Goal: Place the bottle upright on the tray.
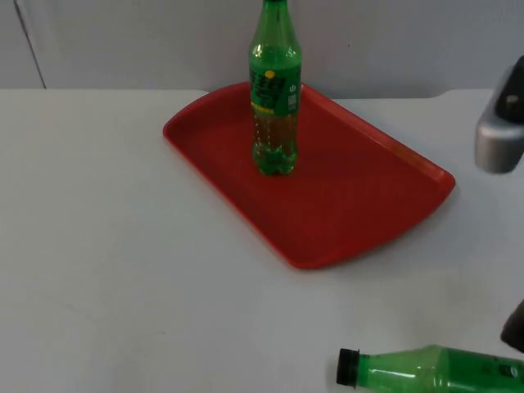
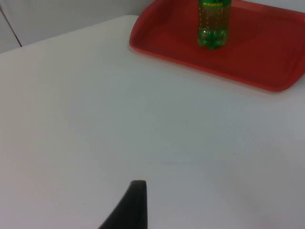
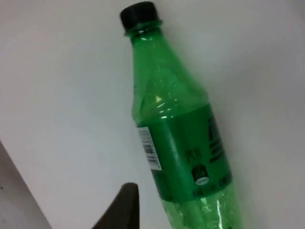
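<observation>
A green soda bottle (image 1: pixel 275 94) with a yellow-green label stands upright on the red tray (image 1: pixel 360 205), near the tray's back left part; its base (image 2: pixel 213 28) is also seen from the left wrist. A second green bottle (image 1: pixel 434 370) with a black cap (image 1: pixel 349 367) lies on its side on the table at the front right, cap pointing left. My right gripper (image 1: pixel 514 327) hovers just above this lying bottle (image 3: pixel 181 143), apart from it. My left gripper (image 2: pixel 136 205) waits over bare table left of the tray (image 2: pixel 267 76).
The white table top (image 1: pixel 123 246) spreads wide to the left and front of the tray. The grey partition wall (image 1: pixel 123 41) closes the back. The right arm's grey link (image 1: pixel 498 141) hangs above the table right of the tray.
</observation>
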Robot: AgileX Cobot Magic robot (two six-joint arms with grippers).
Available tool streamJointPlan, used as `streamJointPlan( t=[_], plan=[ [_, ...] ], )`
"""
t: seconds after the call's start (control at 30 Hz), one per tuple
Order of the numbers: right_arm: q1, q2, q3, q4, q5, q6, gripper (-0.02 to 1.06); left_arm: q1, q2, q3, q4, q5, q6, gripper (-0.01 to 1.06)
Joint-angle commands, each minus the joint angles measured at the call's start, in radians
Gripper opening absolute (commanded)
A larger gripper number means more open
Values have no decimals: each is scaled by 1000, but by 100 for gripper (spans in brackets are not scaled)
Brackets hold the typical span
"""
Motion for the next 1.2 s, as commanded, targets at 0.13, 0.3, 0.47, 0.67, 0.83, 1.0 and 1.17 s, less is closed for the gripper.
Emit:
streamJointPlan(
  t=[0.13, 0.3, 0.47, 0.67, 0.83, 1.0, 1.17],
  plan=[
    [116, 120, -6, -56, -34, 14, 105, -8, -3, 3, 8, -10, 0, 105],
    [157, 183, -6, -157, -89, 14, 105, -8, -3, 3, 8, -10, 0, 105],
    [162, 225, -6, -177, -133, 11, 105, -8, -3, 3, 8, -10, 0, 105],
    [162, 291, -6, -177, -159, -33, 105, -8, -3, 3, 8, -10, 0, 105],
    [162, 346, -6, -177, -199, -33, 105, -8, -3, 3, 8, -10, 0, 105],
    [162, 404, -6, -163, -224, -33, 105, -8, -3, 3, 8, -10, 0, 105],
    [162, 451, -6, -144, -264, -33, 101, -8, -3, 3, 8, -10, 0, 105]
  ],
)
